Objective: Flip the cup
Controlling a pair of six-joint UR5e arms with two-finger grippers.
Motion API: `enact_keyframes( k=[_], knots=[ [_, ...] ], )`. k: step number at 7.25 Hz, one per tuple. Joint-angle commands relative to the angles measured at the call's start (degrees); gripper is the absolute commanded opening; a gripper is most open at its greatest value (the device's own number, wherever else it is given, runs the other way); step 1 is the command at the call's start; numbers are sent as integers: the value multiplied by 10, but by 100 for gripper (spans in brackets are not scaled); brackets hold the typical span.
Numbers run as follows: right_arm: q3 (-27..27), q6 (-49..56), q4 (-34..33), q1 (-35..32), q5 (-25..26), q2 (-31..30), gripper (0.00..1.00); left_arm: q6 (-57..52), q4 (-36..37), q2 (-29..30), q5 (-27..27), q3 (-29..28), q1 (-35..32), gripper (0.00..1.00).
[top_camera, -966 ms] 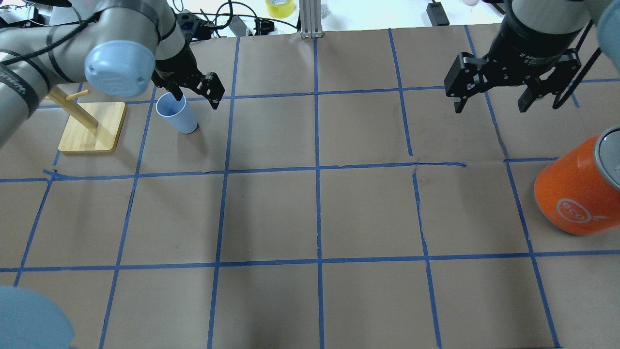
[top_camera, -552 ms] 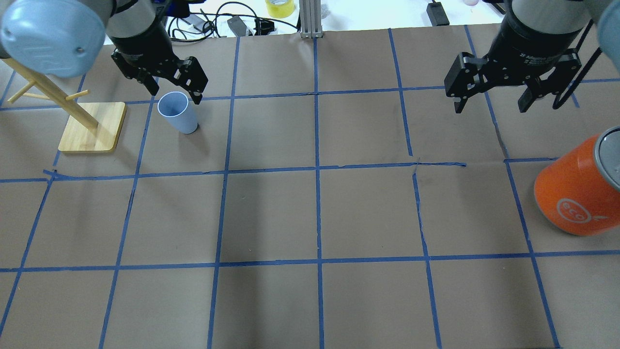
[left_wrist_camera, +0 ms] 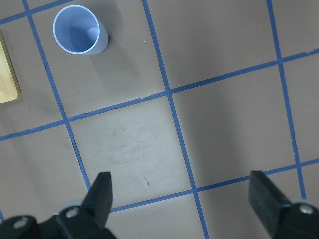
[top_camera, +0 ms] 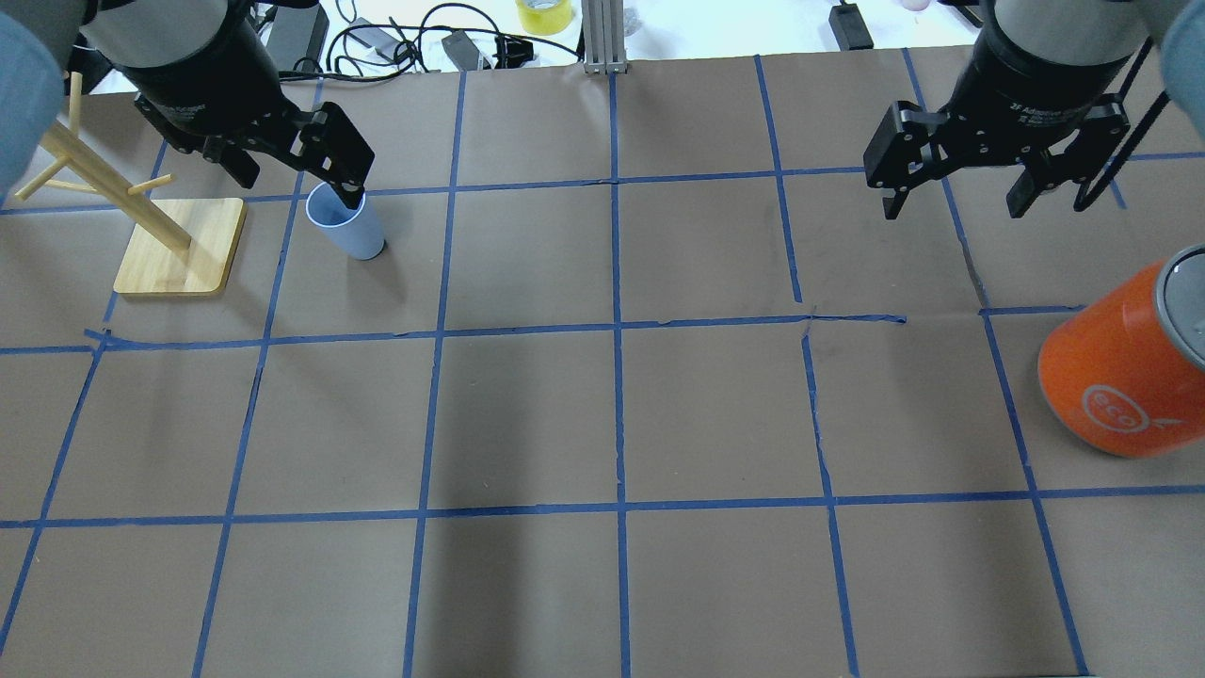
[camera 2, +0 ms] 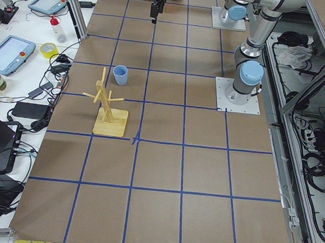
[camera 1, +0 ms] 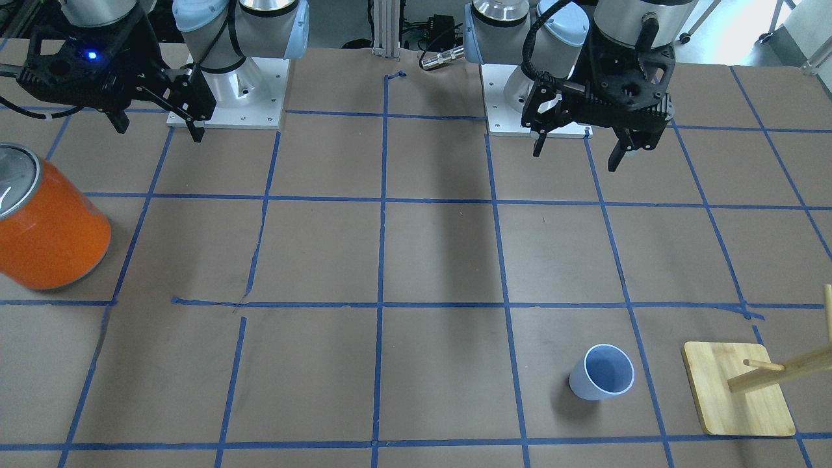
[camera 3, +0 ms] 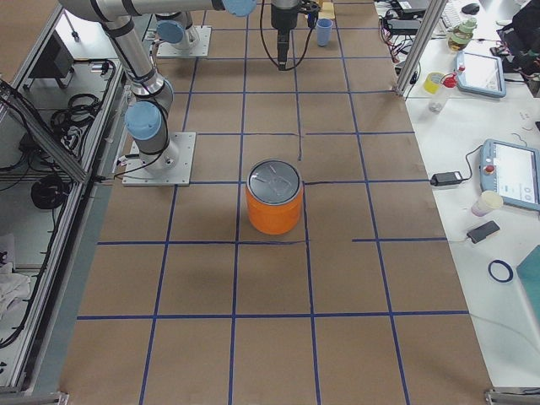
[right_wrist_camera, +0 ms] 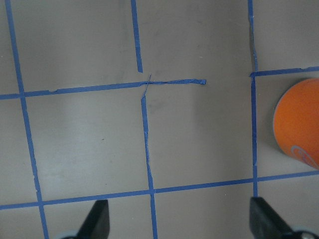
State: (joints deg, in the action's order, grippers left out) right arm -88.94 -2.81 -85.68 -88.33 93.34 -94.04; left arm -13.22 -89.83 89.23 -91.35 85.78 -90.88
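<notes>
The pale blue cup [top_camera: 350, 232] stands upright, rim up, on the brown paper next to the wooden stand; it also shows in the front view [camera 1: 601, 372], the left wrist view [left_wrist_camera: 79, 37] and the left side view [camera 2: 120, 75]. My left gripper [top_camera: 297, 184] is open and empty. The front view [camera 1: 575, 159] shows it high above the table, on the robot's side of the cup and apart from it. My right gripper [top_camera: 951, 212] is open and empty, high over the table's right half [camera 1: 159, 133].
A large orange can [top_camera: 1120, 377] with a silver top stands at the right edge [camera 1: 49, 234]. A wooden peg stand on a square base [top_camera: 179, 247] stands just left of the cup [camera 1: 734, 390]. Cables and a yellow tape roll [top_camera: 543, 14] lie beyond the far edge.
My left gripper was lower, but well above the cup's rim; it has risen and drawn back, staying open. The cup stays upright in place. The right arm has not moved.
</notes>
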Motion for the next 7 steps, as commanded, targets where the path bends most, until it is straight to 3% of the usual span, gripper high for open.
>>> enact_keyframes(
  k=[1,7],
  knots=[
    [0,0,0,0,0,0,100,3,2,-5,-1,3,5,100],
    [0,3,-1,0,0,0,100,48,0,-6,6,6,6,100]
  ],
)
